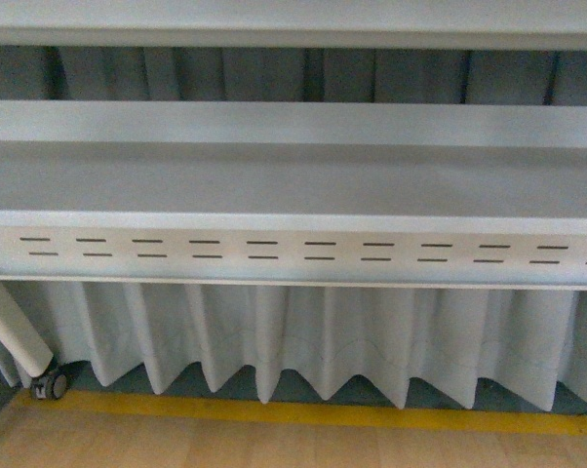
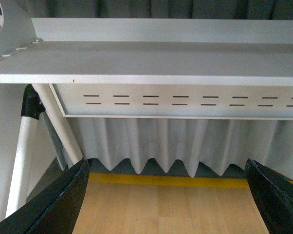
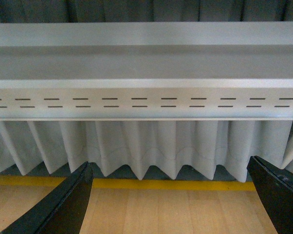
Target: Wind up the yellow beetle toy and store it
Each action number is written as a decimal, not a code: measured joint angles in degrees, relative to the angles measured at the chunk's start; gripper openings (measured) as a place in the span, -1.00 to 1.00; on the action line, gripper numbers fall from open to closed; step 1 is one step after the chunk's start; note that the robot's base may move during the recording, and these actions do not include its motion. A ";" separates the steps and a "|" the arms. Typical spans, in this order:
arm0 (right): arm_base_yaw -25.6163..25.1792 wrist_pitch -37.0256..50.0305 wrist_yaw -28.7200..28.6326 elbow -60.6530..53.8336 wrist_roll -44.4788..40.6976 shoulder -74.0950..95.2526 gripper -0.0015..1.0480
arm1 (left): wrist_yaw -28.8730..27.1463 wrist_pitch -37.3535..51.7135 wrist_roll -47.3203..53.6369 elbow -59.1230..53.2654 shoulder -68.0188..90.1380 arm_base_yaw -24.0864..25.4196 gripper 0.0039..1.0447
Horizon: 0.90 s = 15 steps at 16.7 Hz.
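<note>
Both pairs of jaws hang wide open, holding nothing, above the wooden floor, slotted shelf ahead of them — the yellow beetle toy is out of view. Locate it first, then close squarely across its body.

Worktop sits directly above slotted panel. Curtain hangs below the panel, behind it. Floor stripe lies below the panel; caster under its left end.

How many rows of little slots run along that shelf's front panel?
2: an upper row and a lower row right beneath it, both across the front panel.
</note>
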 joint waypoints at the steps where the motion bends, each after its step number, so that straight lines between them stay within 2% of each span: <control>1: 0.00 0.00 -0.02 0.00 0.00 0.00 0.87 | 0.07 0.11 0.00 0.00 0.00 0.00 0.88; 15: 0.00 0.15 0.02 0.00 0.00 0.02 0.87 | 0.02 0.26 0.02 0.00 0.00 0.00 0.88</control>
